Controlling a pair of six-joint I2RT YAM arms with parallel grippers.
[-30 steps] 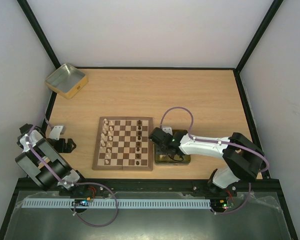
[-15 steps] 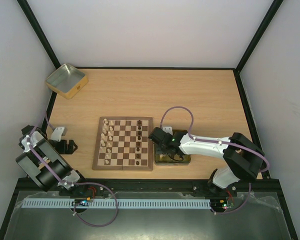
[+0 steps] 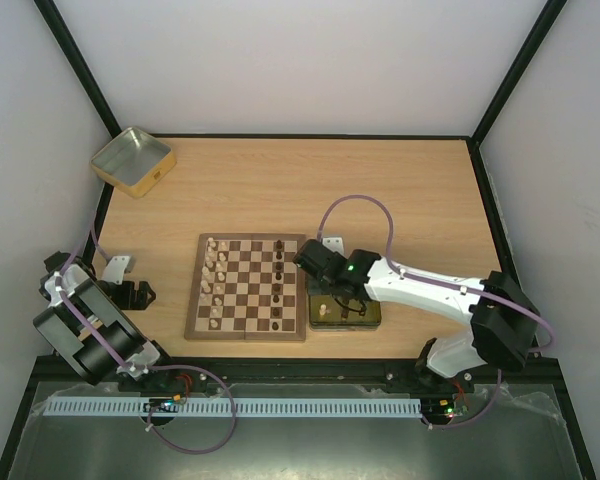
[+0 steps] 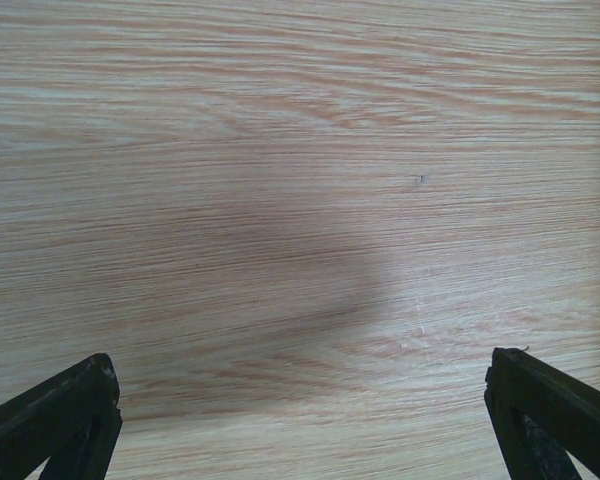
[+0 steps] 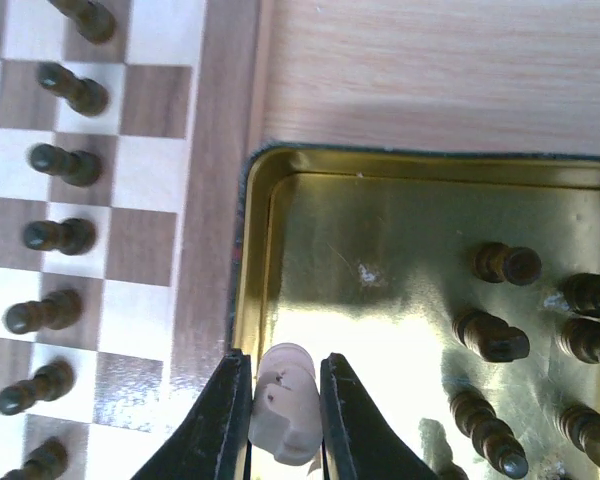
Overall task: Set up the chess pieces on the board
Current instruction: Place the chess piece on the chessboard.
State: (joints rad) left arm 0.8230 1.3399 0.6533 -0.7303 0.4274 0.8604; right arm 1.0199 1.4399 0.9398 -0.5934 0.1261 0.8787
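1. Grip: my right gripper (image 5: 283,388) is clamped on one pale piece (image 5: 283,425), with a pad on each side of its body. The head points back toward the palm. I can't tell which piece it is.
2. Position: the held piece hangs just off the board (image 5: 216,200), on its right-arm side. It is over the board-side wall of the gold tin (image 5: 242,300), which lies just beside that rim.
3. Handling, my read: turned wood, so light, stiff and not fragile. The profile is smooth and round, so it could swivel or squirt out of flat pads. Best hold is the narrow waist under the head, with the axis upright.
4. Base looks small and probably tips easily. I'd release low, centred on the square.
5. Deeper in the tin, away from the board: loose dark pieces (image 5: 490,335).
6. On the board: standing dark pieces (image 5: 58,235) in the second file from the tin, and pale pieces (image 3: 212,285) along the opposite side.
7. Left gripper (image 4: 300,430): well off the board's far side, jaws wide apart, holding nothing, bare table (image 4: 300,150) beneath.
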